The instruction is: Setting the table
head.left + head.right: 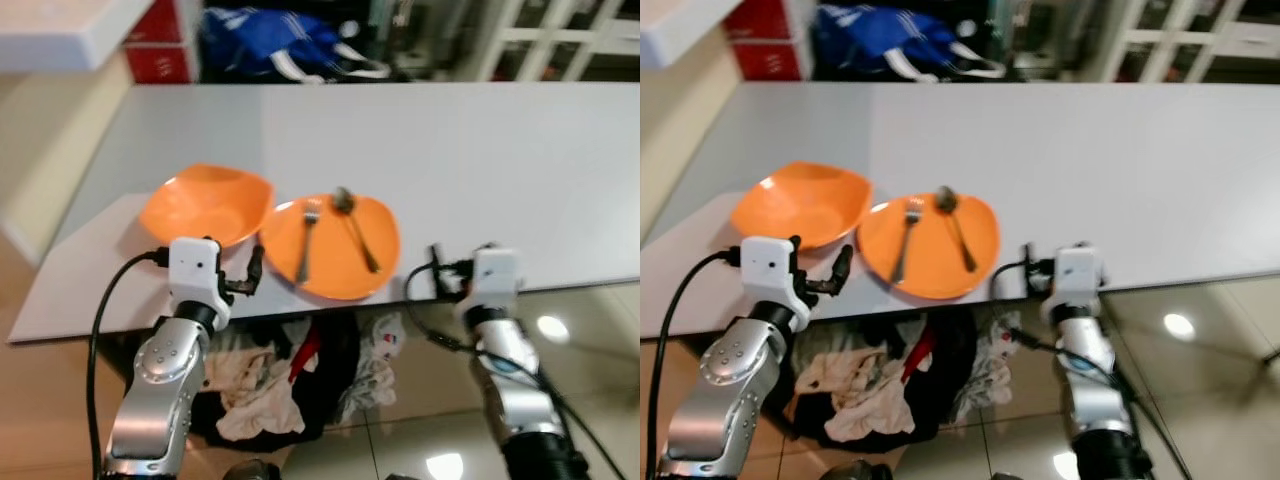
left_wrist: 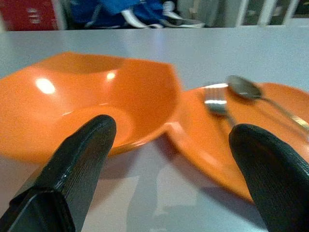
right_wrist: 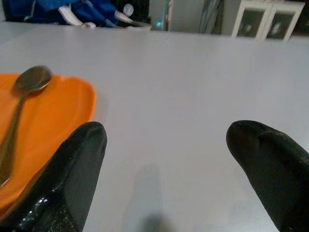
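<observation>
Orange bowl (image 1: 207, 204) and orange plate (image 1: 331, 245) sit touching near the front edge of the grey surface (image 1: 450, 150), within reach. A fork (image 1: 307, 238) and spoon (image 1: 355, 226) lie on the plate, handles toward the robot, heads pointing away. The left tool (image 2: 164, 169) and right tool (image 3: 169, 164) hover at that edge, both wide open and empty.

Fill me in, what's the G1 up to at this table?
It is setting the table and holds nothing now. The left gripper is open at the near edge of the grey table, facing the orange bowl and the orange plate, which carries a fork and a spoon. The right gripper is open over bare tabletop beside the plate.
</observation>
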{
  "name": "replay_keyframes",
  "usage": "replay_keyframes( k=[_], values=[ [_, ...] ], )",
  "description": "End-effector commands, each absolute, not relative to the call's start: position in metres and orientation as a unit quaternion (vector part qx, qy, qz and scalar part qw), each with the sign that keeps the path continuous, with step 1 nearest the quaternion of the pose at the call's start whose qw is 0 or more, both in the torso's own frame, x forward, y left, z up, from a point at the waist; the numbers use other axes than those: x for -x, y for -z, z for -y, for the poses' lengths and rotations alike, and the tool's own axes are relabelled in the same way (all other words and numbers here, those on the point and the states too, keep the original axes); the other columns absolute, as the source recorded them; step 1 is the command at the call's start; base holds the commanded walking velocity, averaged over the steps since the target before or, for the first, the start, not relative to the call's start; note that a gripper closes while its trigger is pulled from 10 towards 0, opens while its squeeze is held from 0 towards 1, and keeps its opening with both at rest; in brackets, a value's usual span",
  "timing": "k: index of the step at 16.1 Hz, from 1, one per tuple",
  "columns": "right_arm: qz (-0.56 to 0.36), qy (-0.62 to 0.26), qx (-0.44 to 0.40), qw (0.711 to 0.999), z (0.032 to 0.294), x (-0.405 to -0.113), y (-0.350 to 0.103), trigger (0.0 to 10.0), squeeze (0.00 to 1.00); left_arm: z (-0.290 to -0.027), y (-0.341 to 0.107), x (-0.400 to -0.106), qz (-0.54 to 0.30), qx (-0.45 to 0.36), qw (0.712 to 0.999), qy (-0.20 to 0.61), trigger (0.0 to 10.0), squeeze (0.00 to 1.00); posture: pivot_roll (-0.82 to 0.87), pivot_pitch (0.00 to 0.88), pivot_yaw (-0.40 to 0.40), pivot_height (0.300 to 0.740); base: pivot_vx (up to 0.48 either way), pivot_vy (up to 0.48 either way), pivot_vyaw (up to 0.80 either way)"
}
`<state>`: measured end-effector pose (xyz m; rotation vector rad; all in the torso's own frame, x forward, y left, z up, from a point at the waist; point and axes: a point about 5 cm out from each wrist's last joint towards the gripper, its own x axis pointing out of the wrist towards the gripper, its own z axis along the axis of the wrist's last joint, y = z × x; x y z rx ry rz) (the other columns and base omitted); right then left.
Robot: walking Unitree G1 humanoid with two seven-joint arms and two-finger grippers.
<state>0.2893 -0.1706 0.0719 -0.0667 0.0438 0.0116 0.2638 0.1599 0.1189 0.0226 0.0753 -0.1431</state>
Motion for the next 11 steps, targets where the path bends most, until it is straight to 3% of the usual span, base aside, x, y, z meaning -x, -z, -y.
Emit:
replay_keyframes(
  k=[1, 4, 9, 11],
  values=[
    [-0.022, -0.015, 0.021, 0.999, 0.171, -0.291, -0.077, 10.0, 0.0, -0.157, -0.123, -0.264, -0.036, -0.004, 0.996, 0.08, 10.0, 0.0, -0.02, 0.0, 0.011, 0.74, 0.0, 0.0, 0.0],
    [-0.036, -0.036, 0.019, 0.999, 0.162, -0.293, -0.075, 10.0, 0.0, -0.154, -0.124, -0.264, -0.03, 0.009, 0.997, 0.069, 10.0, 0.0, -0.01, 0.0, 0.004, 0.74, 0.0, 0.0, 0.0],
    [-0.042, -0.065, 0.019, 0.997, 0.153, -0.299, -0.077, 10.0, 0.0, -0.151, -0.124, -0.262, -0.031, 0.012, 0.998, 0.055, 10.0, 0.0, 0.01, 0.0, -0.003, 0.74, 0.0, 0.421, 0.0],
    [-0.038, -0.084, 0.025, 0.995, 0.148, -0.301, -0.079, 10.0, 0.0, -0.15, -0.123, -0.261, -0.034, 0.009, 0.998, 0.054, 10.0, 0.0, 0.01, 0.0, -0.005, 0.74, 0.0, 0.472, 0.75]
  ],
)
